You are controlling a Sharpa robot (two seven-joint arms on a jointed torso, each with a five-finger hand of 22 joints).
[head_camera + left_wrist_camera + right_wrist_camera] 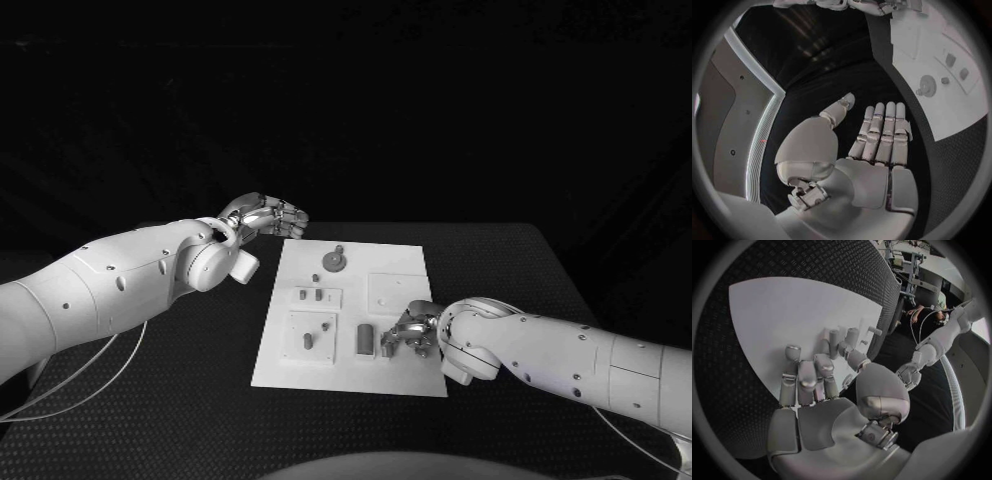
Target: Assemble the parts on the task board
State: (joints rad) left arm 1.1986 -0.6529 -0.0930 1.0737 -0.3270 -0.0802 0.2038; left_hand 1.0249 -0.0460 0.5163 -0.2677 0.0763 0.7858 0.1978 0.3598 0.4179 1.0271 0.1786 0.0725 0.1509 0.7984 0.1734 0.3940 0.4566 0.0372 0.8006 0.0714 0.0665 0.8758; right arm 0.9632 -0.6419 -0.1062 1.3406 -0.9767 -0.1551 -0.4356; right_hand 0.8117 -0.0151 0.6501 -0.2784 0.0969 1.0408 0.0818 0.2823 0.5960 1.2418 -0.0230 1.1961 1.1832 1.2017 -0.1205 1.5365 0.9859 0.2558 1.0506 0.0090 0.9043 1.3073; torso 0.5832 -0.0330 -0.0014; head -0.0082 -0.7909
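Black table [490,260] carries the white task board [397,375] mid-frame, long axis running up-down; the right hand [408,330] hovers curled above grey parts [366,339] lower right, grasp unclear, while the left hand [267,216] hovers flat, empty, upper left.

arms: 2, white, smooth shells | left hand [264,217], right hand [410,331]: silver, segmented | thin pale cables

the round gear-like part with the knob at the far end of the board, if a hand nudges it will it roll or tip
Probably neither. The round part lies flat on the task board, so a nudge would more likely slide or turn it. Its raised knob looks small and rigid, offering a pinch point. It seems light; whether it's fixed in place I cannot tell.
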